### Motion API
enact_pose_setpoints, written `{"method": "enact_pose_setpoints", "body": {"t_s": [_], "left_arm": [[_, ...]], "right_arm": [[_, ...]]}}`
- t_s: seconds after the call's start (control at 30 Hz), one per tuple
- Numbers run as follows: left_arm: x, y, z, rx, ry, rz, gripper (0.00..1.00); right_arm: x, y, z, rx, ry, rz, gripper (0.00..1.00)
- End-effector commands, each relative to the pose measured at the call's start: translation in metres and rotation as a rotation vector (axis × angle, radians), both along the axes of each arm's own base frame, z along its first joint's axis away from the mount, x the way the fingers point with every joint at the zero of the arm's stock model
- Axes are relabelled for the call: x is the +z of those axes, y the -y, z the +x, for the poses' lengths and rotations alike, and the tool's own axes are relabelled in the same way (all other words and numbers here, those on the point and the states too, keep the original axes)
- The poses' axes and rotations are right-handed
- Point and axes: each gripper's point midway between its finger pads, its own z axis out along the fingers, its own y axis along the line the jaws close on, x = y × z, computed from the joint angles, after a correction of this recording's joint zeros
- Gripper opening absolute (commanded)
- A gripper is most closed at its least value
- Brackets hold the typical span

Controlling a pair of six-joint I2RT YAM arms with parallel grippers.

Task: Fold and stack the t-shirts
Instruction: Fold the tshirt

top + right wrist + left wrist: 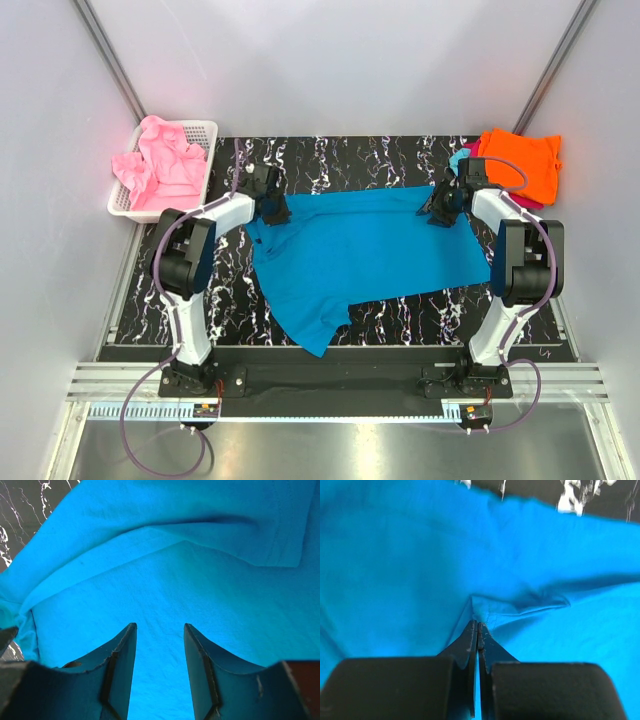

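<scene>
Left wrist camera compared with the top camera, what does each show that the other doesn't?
Only the left wrist: the left tool shut on a small pinched fold of cloth. Only the top: the pink shirts in the white basket, the orange shirt, the right tool. Both: the teal-blue t-shirt on the black marbled table.

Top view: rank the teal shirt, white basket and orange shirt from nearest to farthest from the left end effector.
1. teal shirt: spread across mid-table, its far-left corner pinched in the left end effector.
2. white basket: far-left corner, just beyond that arm.
3. orange shirt: far-right corner, across the table.
</scene>
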Motion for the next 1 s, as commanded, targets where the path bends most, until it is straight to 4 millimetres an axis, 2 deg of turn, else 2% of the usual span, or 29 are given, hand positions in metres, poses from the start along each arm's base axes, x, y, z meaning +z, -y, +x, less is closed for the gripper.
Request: {"method": "enact_pose_setpoints", "body": {"t_s": [0.0, 0.03, 0.1, 0.23, 0.4, 0.53, 0.57, 0.6, 0.63, 0.67, 0.7, 0.83, 0.97], "left_arm": [[0.054, 0.014, -0.003, -0.040, 0.124, -0.077, 0.00], [0.052, 0.016, -0.012, -0.059, 0.115, -0.085, 0.00], [0.063, 0.023, -0.022, -0.091, 0.139, -0.092, 0.00], [0.060, 0.041, -0.051, -0.206, 0.117, -0.128, 0.00], [0.054, 0.055, -0.078, -0.318, 0.097, -0.135, 0.00], [0.042, 0.045, -0.094, -0.277, 0.057, -0.092, 0.01], [0.037, 0.038, -0.100, -0.234, 0.039, -0.064, 0.10], [0.041, 0.040, -0.102, -0.221, 0.036, -0.078, 0.16], [0.031, 0.028, -0.106, -0.169, 0.027, -0.033, 0.24], [0.035, 0.027, -0.108, -0.154, 0.043, -0.029, 0.32], [0.028, 0.025, -0.114, -0.144, 0.033, -0.014, 0.34], [0.027, 0.019, -0.114, -0.122, 0.057, 0.016, 0.35], [0.046, 0.019, -0.106, -0.102, 0.138, -0.003, 0.35]], "right_arm": [[0.017, -0.002, 0.004, 0.007, 0.051, -0.009, 0.50], [0.018, -0.002, 0.004, 0.007, 0.052, -0.009, 0.49], [0.020, -0.003, 0.001, 0.006, 0.054, -0.008, 0.49], [0.025, -0.002, -0.003, 0.004, 0.063, -0.011, 0.49], [0.030, 0.000, -0.007, 0.001, 0.065, -0.024, 0.49], [0.028, 0.005, -0.008, -0.015, 0.054, -0.046, 0.50], [0.027, 0.007, -0.008, -0.027, 0.048, -0.058, 0.51], [0.025, 0.009, -0.008, -0.031, 0.042, -0.066, 0.51], [0.024, 0.010, -0.008, -0.036, 0.041, -0.073, 0.52], [0.022, 0.012, -0.007, -0.041, 0.033, -0.081, 0.52], [0.021, 0.013, -0.006, -0.043, 0.031, -0.084, 0.52], [0.017, 0.015, -0.004, -0.044, 0.021, -0.096, 0.53], [0.018, 0.012, 0.000, -0.010, 0.029, -0.092, 0.53]]}}
